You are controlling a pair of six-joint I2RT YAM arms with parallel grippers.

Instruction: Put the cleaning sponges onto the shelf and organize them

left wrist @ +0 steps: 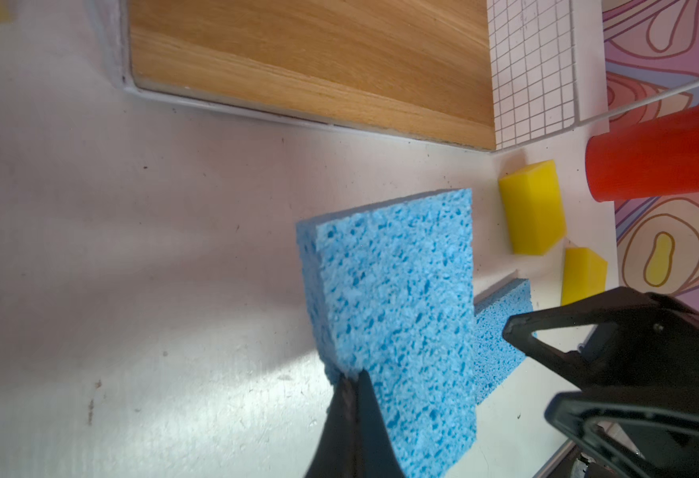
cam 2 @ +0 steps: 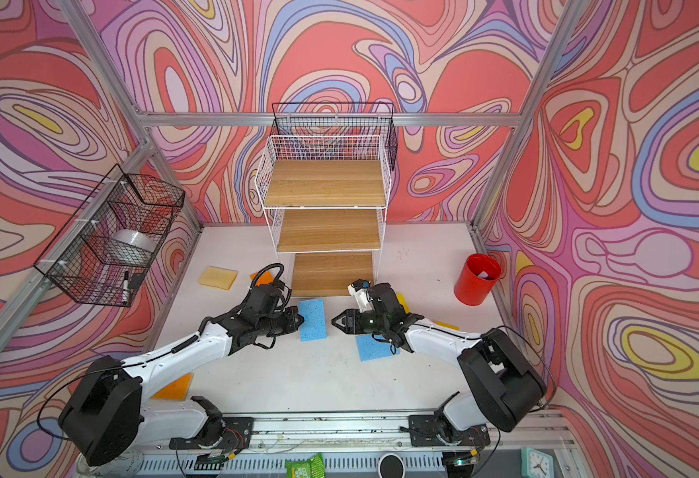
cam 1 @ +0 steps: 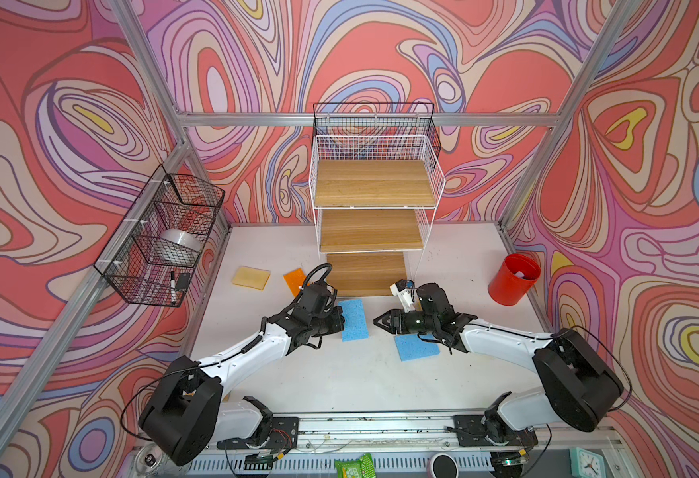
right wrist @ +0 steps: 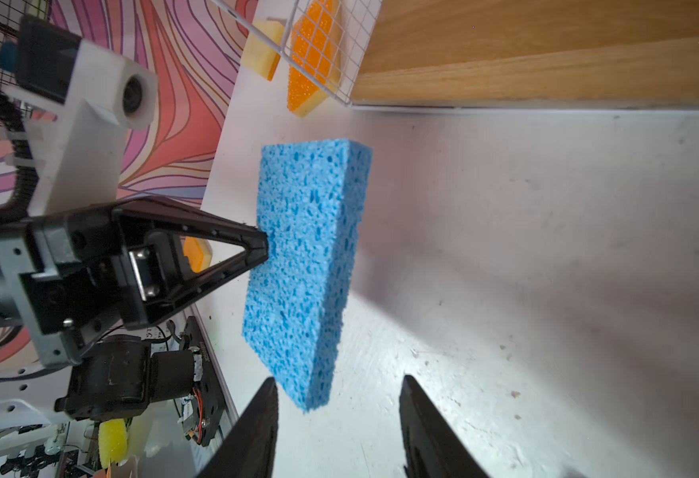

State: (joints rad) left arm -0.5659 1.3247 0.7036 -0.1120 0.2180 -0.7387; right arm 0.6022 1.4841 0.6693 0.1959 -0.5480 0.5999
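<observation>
My left gripper (cam 1: pixel 341 320) (left wrist: pixel 352 380) is shut on the edge of a light blue sponge (cam 1: pixel 354 318) (left wrist: pixel 393 310) (right wrist: pixel 306 256) and holds it off the table, in front of the shelf (cam 1: pixel 374 184). The right gripper (cam 1: pixel 377 322) (right wrist: pixel 339 385) is open and faces the sponge's far side, with one sponge corner just ahead of its fingers. A second blue sponge (cam 1: pixel 416 347) (left wrist: pixel 501 331) lies flat under the right wrist. On the table I also see two yellow sponges (left wrist: pixel 532 207) (left wrist: pixel 581 275), a tan-faced sponge (cam 1: pixel 251 278) and two orange sponges (cam 1: pixel 294 280) (cam 2: pixel 174 389).
The shelf's three wood boards (cam 2: pixel 327 182) hold nothing. A red cup (cam 1: pixel 513 279) stands at the right of the table. A black wire basket (cam 1: pixel 161 240) hangs on the left wall, and another black basket (cam 1: pixel 374 120) sits behind the shelf's top tier.
</observation>
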